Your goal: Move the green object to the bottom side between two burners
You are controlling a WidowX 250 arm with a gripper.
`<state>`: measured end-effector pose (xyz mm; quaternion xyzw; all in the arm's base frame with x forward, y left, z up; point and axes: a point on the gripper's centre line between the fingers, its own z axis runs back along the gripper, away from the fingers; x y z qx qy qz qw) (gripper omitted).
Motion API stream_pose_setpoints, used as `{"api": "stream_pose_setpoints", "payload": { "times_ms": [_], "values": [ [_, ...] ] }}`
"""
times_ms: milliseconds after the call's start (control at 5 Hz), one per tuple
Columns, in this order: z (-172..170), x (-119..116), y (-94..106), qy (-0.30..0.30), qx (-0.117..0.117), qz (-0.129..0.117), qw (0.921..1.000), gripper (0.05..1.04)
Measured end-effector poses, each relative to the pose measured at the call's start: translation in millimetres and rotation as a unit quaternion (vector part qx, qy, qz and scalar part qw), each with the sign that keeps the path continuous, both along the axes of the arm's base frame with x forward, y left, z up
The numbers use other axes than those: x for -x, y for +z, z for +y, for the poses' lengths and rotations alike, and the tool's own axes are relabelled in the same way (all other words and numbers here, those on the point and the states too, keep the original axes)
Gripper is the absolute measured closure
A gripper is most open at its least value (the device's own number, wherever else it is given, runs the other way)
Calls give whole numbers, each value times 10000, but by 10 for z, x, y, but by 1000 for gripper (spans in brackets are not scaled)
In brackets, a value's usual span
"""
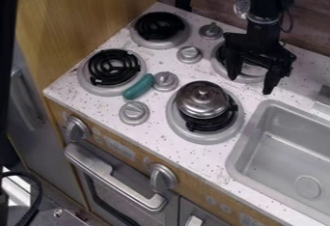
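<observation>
The speckled surface (pixel 151 134) carries everything, with the sink (pixel 283 148) at lower right. My gripper (pixel 251 79) hangs at upper right, fingers apart, holding nothing. The lidded metal pot (pixel 201 99) sits right of centre, held up by its burner. Left of centre, the green object (pixel 138 86) slants, probably because burner rim and knob (pixel 166 81) leave a narrow gap; it's well apart from me, lower left.

The arm (pixel 266 7) is cut off by the top edge and hides part of the far right burner (pixel 250 70). The pot (pixel 203 99) covers much of the near right burner (pixel 193 136). The right edge crops the sink (pixel 240 148), the bottom edge the oven (pixel 122 191).
</observation>
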<state>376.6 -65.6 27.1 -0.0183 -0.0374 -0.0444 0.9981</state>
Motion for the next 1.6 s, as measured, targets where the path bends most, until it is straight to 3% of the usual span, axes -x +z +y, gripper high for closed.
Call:
{"api": "stream_pose_setpoints", "payload": {
  "times_ms": [200, 400, 600, 1000, 1600],
  "values": [
    [7, 45, -142, 0, -31, 189, 9998, 85],
    [251, 52, -244, 133, -56, 243, 9996, 85],
    [842, 55, -275, 638, -131, 232, 9976, 85],
    [1587, 159, -334, 1139, -229, 70, 9932, 85],
    [1834, 214, -825, 1062, -236, 618, 9921, 85]
  ]
}}
